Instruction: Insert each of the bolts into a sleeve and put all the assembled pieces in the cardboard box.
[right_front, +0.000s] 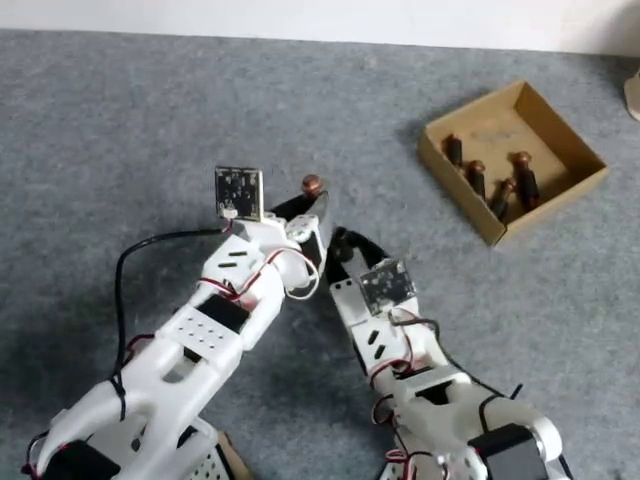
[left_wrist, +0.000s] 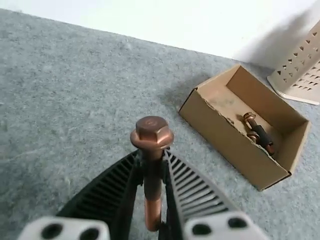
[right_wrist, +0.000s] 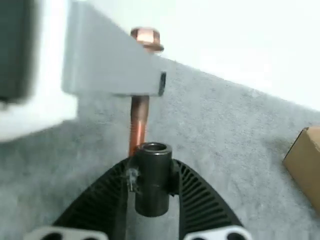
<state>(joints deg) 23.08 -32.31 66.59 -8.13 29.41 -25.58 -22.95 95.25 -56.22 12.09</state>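
Bench (right_front: 150, 120): grey, carpet-like surface carrying both arms and the container.

Left claw (left_wrist: 151, 165): clamped on a copper bolt (left_wrist: 152, 150). The ribbed fingers (left_wrist: 185, 187) press on the shank from both sides. The bolt stands upright with its hex head above the fingertips. In the high view this claw (right_front: 312, 215) sits near the middle of the bench with the bolt head (right_front: 312, 184) showing at its tip.

Right claw (right_wrist: 151, 167): clamped on a black sleeve (right_wrist: 151, 180), held upright with its open bore facing up. In the high view this claw (right_front: 345, 245) lies just beside the left one, tips close together. From the right wrist, the bolt's shank (right_wrist: 139, 120) stands just beside the sleeve, outside the bore. Whether the two touch cannot be told.

Cardboard box (right_front: 455, 190): open-topped, well apart from both claws, toward the bench's far right corner. It shows also from the left wrist (left_wrist: 220, 135).

Contents: four assembled pieces (right_front: 525, 180), copper heads on dark bodies, lying loosely together on the box floor.

A white perforated object (left_wrist: 300, 70) stands behind the box.
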